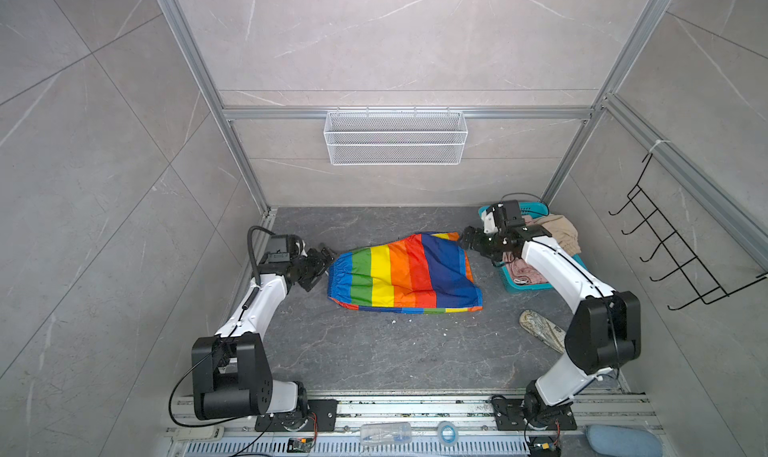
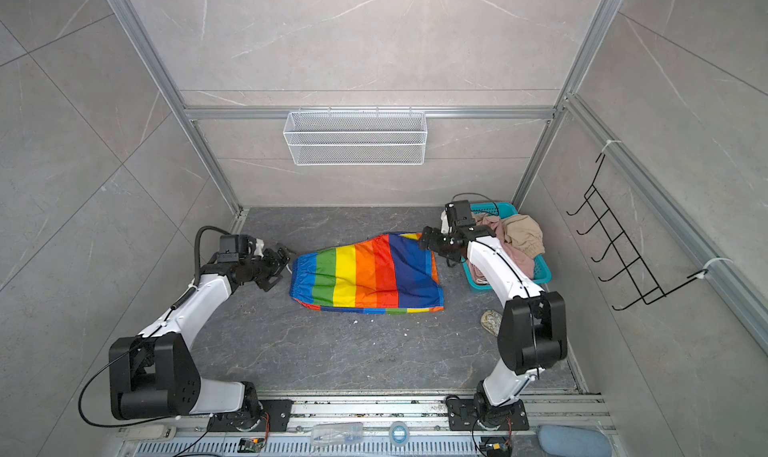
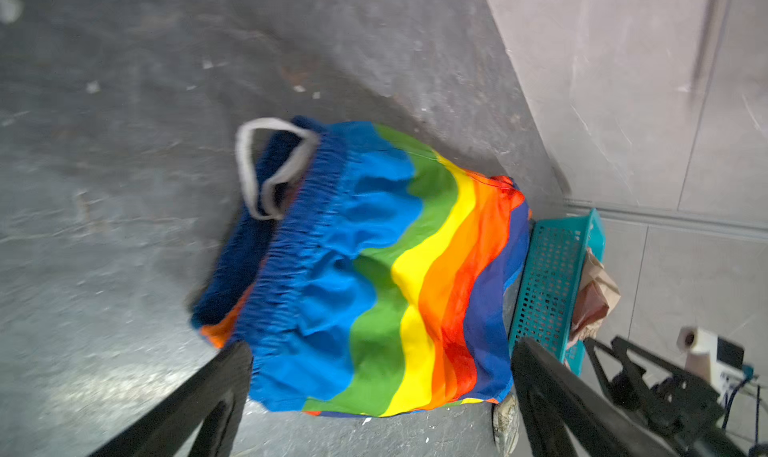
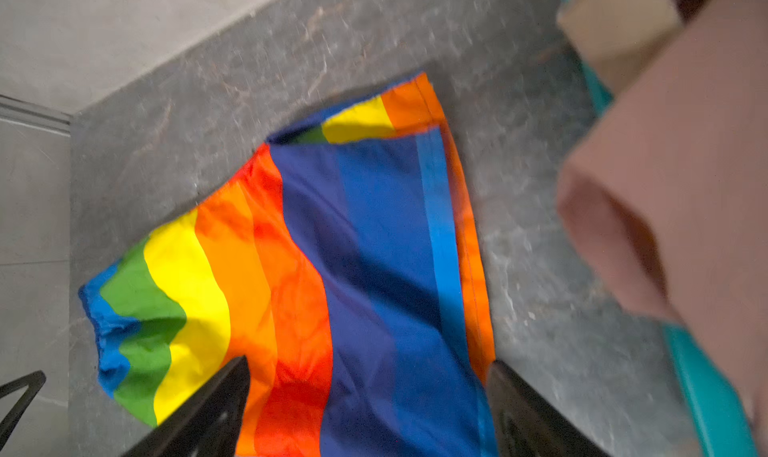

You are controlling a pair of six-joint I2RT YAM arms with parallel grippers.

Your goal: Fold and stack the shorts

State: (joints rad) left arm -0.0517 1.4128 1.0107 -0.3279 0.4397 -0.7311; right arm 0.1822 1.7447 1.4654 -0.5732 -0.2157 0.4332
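The left jaws and right jaws are both standing wide open, gripping nothing. The rainbow shorts (image 1: 405, 274) are lying spread on the surface (image 1: 374, 351) between them, waistband facing the left jaws, hems facing the right jaws.

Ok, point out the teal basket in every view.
Top view: teal basket at the floor's back right corner.
Top view: same back right corner.
Left wrist: its perforated wall just past the rainbow shorts.
Right wrist: a teal strip showing past the pink shorts.
Shared landmark: the rainbow shorts, lying next to it in all four.
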